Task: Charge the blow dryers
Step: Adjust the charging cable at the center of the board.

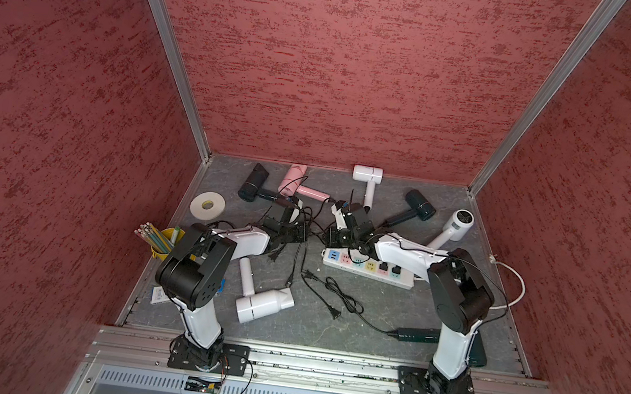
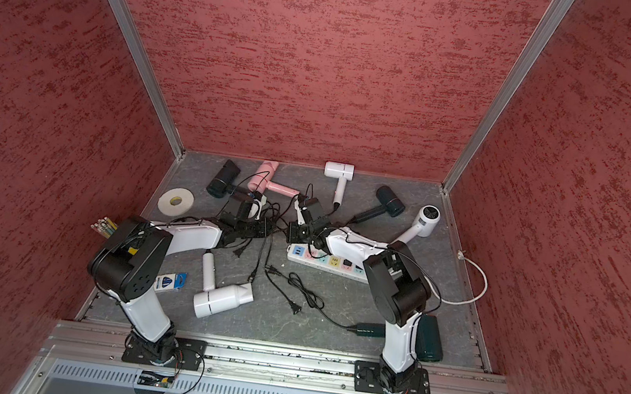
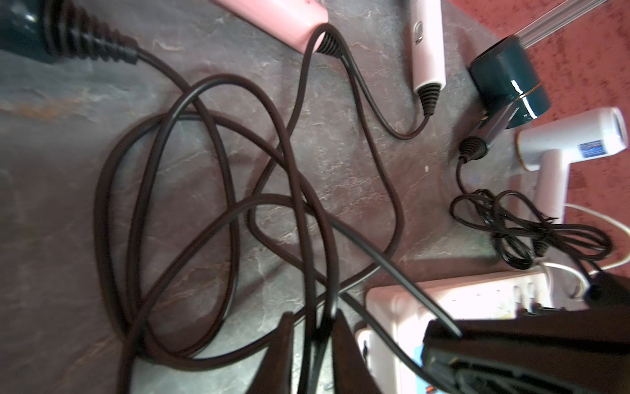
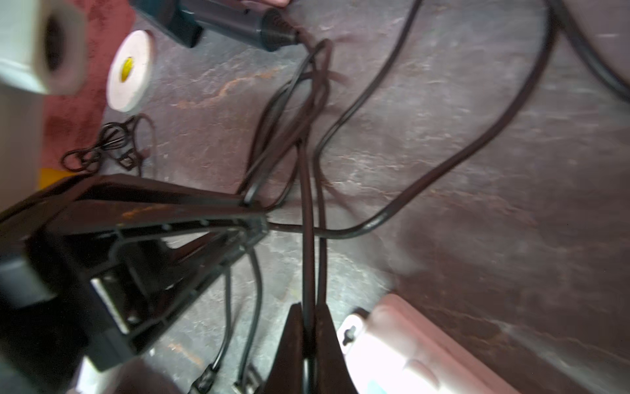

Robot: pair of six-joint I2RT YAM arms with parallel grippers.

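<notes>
Evidently both arms meet at the blue-port end of the long white power strip with pastel sockets [image 1: 362, 272], over a tangle of thin black cords [image 3: 218, 191] on the grey mottled surface [image 1: 370, 335]. The left end effector [image 3: 315, 319] is pinched narrow on strands of the tangle, with its fingers cut off by the frame edge. The right end effector [image 4: 308, 310] is clamped on one strand. Both wrist views are blurred, and I cannot tell which dryer either strand belongs to.

Beyond the strip lie five T-shaped plastic dryers:
- a black blow dryer [image 1: 252, 188]
- a pink blow dryer [image 1: 299, 183]
- a white blow dryer [image 1: 367, 176]
- a glossy dark blow dryer [image 1: 421, 205]
- a round-grilled white blow dryer [image 1: 460, 224]

On the strip's robot side lie a flat-nozzled white blow dryer [image 1: 264, 302] and a dark green blow dryer [image 1: 417, 335], the latter half hidden behind the right arm [image 1: 452, 337].
</notes>
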